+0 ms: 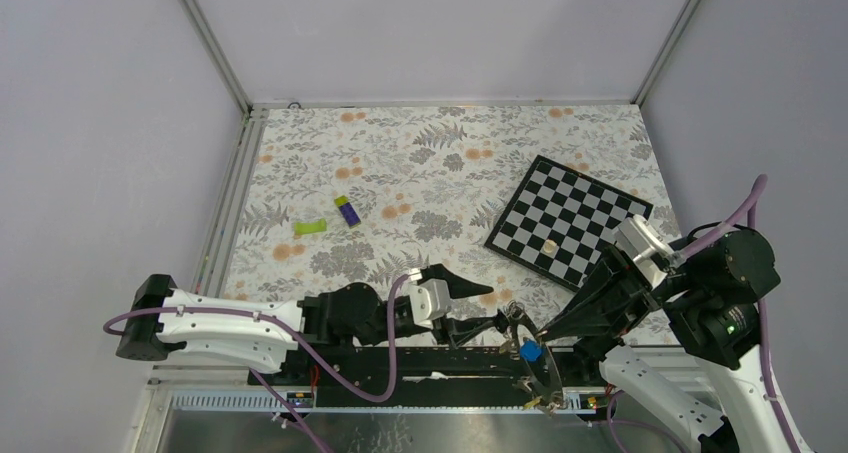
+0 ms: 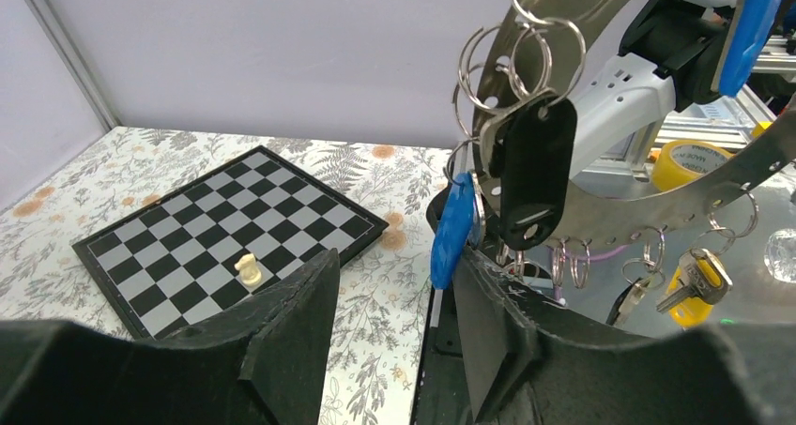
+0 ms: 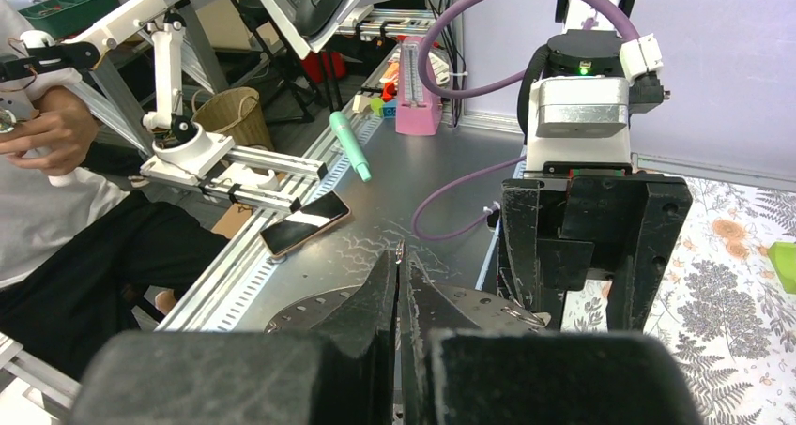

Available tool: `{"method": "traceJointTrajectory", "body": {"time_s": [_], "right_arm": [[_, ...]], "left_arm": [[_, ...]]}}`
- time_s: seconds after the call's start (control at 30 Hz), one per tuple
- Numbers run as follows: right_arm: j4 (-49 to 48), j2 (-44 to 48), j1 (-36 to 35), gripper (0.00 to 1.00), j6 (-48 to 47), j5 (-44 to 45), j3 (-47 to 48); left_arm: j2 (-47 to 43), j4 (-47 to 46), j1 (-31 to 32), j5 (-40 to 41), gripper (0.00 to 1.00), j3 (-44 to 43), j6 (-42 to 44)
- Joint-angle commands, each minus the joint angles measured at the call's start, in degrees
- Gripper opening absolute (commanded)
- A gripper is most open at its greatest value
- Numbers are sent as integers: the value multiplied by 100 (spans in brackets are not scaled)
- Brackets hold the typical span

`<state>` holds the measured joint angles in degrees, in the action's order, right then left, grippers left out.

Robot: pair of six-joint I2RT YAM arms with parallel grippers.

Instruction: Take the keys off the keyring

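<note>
Your left jaws stand apart, the blue-headed key (image 2: 453,228) hanging between them, not pinched. The keyring (image 2: 638,217) is held up over the counter's (image 1: 400,173) near edge, right of middle, with your right jaws clamped on its rim. The ring is likely stiff and slick. The keys (image 2: 699,284) look light and swingy on their split rings (image 2: 526,59), so take the blue plastic head flat-on.

The keyring (image 2: 657,204) hangs as a grey arc strung with small split rings. From it dangle a black tag (image 2: 535,176), a blue key (image 2: 453,230) and a yellow-headed key (image 2: 702,286). Below it the left gripper (image 2: 394,267) stands parted. A chessboard (image 2: 188,219) lies beyond it.
</note>
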<state>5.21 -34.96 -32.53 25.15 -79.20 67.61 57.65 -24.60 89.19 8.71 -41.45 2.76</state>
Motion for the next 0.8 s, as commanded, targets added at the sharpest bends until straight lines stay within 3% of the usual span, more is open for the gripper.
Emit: {"method": "traceJointTrajectory", "body": {"time_s": [0.0,0.5,0.6,0.77], "right_arm": [[-456,67,-15,0,202,-58,34],[-741,103,-17,0,414,-52,-53],[-741,109,-20,0,424,-44,-56],[-733,130,-13,0,429,-60,-74]], "left_arm": [[64,-490,2,-138,53,-291,47],[280,-651,2,-293,50,-443,114],[288,-649,2,-287,41,-458,134],[282,-660,2,-245,18,-465,152]]}}
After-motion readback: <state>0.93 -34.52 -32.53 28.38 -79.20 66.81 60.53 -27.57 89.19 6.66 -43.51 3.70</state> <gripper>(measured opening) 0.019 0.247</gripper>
